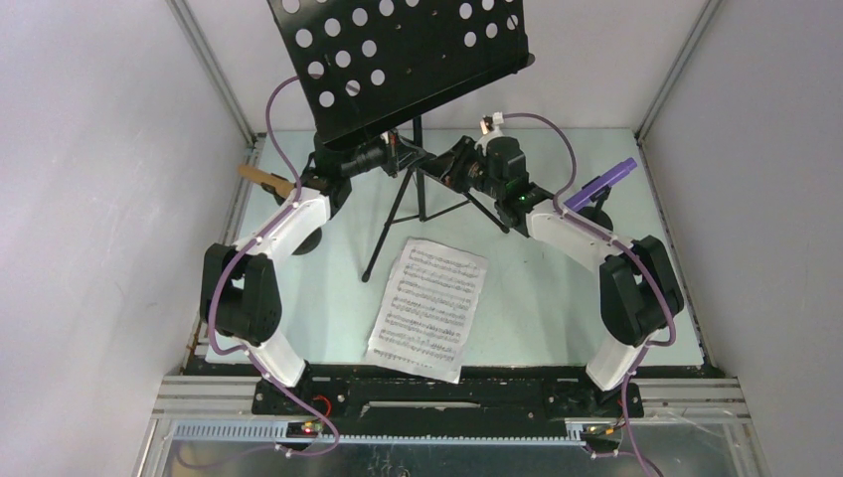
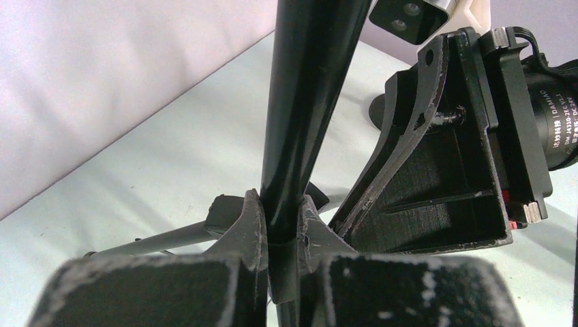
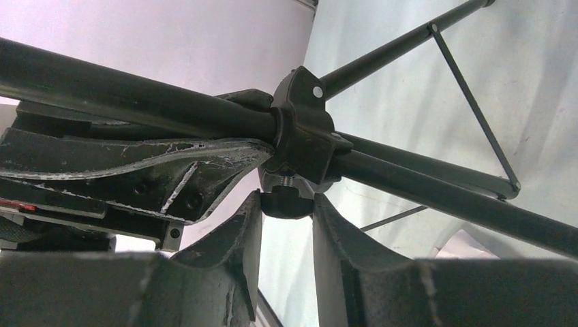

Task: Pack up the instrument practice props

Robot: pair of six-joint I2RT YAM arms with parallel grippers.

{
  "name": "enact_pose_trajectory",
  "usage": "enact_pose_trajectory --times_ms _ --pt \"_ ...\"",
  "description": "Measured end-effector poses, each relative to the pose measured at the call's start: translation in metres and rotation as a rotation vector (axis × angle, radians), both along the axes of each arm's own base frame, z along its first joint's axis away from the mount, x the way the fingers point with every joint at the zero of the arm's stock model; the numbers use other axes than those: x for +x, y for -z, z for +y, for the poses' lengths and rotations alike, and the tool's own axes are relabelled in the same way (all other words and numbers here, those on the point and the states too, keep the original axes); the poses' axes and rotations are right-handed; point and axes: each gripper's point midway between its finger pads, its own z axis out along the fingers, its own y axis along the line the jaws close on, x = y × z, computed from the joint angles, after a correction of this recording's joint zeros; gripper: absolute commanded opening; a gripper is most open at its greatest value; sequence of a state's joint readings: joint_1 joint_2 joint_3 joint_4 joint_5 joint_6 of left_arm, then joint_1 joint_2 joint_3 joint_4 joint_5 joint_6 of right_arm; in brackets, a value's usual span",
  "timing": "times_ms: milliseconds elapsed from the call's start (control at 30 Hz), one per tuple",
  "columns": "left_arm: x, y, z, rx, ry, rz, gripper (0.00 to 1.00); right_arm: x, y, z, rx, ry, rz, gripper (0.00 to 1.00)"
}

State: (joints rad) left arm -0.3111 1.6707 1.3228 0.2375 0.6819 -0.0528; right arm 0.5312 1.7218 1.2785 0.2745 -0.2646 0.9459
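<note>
Setting: robotics lab test cell. Evidence: plain white panel walls [image 1: 89, 199] on three sides, joined by bare aluminium extrusion posts [image 1: 211, 70]. Pale green tabletop [image 1: 537, 298]. White-and-black left robot arm [image 1: 283, 234] and right robot arm [image 1: 587, 238] are bolted to a black slotted base rail [image 1: 447, 390] at the near edge. Purple cables [image 1: 557, 139] loop along both arms. Bare sheet-metal tray [image 1: 447, 452] lies in front.
</note>
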Motion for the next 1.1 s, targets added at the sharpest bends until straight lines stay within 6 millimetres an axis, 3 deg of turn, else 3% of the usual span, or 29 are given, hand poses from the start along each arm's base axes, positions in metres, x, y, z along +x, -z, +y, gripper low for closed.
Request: enact_pose_trajectory --times_ms 300,667,767,800,867,967,1100 --pt "0.002 0.000 0.000 -0.001 -0.005 -0.004 0.09 -0.001 -0.001 0.005 -0.172 -0.017 -0.103 0.23" --pt "0.002 0.000 0.002 -0.002 -0.001 -0.002 0.10 -0.005 -0.003 0.011 -1.030 0.123 -0.702 0.31" --pt "0.002 0.000 0.002 -0.002 0.000 -0.001 0.21 -0.006 -0.004 0.010 -1.143 0.144 -0.762 0.46" --pt "0.002 0.000 0.001 -0.003 0.001 -0.001 0.32 -0.006 -0.003 0.009 -1.157 0.143 -0.767 0.53" --pt "0.004 -0.001 0.003 -0.008 -0.015 0.000 0.43 -0.008 -0.003 0.009 -1.156 0.137 -0.770 0.60" --pt "0.009 -0.002 0.008 -0.044 -0.062 0.046 0.71 -0.019 -0.006 0.008 -1.131 0.119 -0.774 0.65" --pt "0.019 -0.007 0.022 -0.092 -0.135 0.090 0.80 -0.039 -0.015 -0.009 -1.073 0.103 -0.767 0.68"
